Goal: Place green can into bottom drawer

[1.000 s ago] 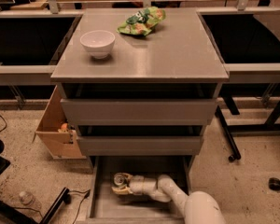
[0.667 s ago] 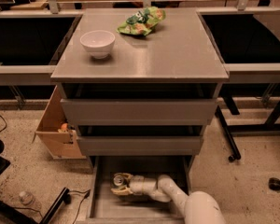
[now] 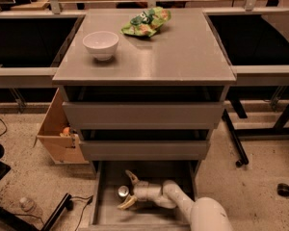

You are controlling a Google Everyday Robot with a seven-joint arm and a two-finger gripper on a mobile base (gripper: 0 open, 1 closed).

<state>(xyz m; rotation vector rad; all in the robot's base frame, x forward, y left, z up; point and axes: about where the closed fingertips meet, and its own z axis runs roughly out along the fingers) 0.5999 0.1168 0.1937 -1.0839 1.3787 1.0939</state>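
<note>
Far to the left of the gripper (image 3: 127, 190), a clear plastic bottle (image 3: 28, 206) lies on the speckled floor. Nearer, an open cardboard box (image 3: 55, 136) stands against the cabinet side. Above and to the left, a round white bowl (image 3: 101, 44) rests on the smooth grey surface (image 3: 183, 57). The green can (image 3: 123, 191) is seen inside the pulled-out bottom drawer (image 3: 135, 218), a shallow grey tray. It lies between the gripper's curved tan fingers (image 3: 131, 177), which are spread wide on either side. Only its silver top is discernible; contact cannot be determined. Well above, a crumpled green and yellow snack bag (image 3: 147, 22) lies. To the right, the white arm (image 3: 207, 215) is cut off by the lower edge.
</note>
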